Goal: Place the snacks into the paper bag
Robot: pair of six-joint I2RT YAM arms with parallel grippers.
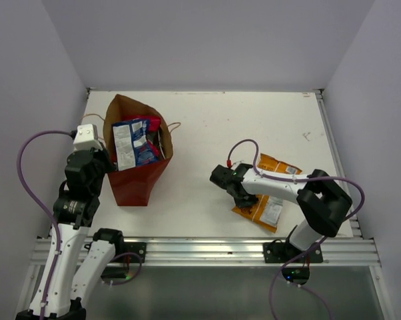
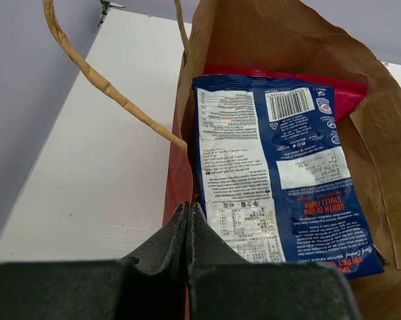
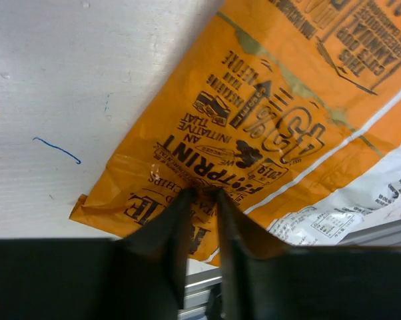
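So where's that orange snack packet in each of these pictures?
Top external: the orange snack packet lies lower right on the table, partly under the right arm.
Left wrist: not in it; only the paper bag with a blue and a red packet inside shows.
Right wrist: the packet fills the upper right.
Shared landmark: the right pincer, tips on the packet's edge.

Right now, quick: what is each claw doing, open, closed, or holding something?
Left claw: closed, pinching the paper bag at its rim.
Right claw: closed on the orange packet near its edge.
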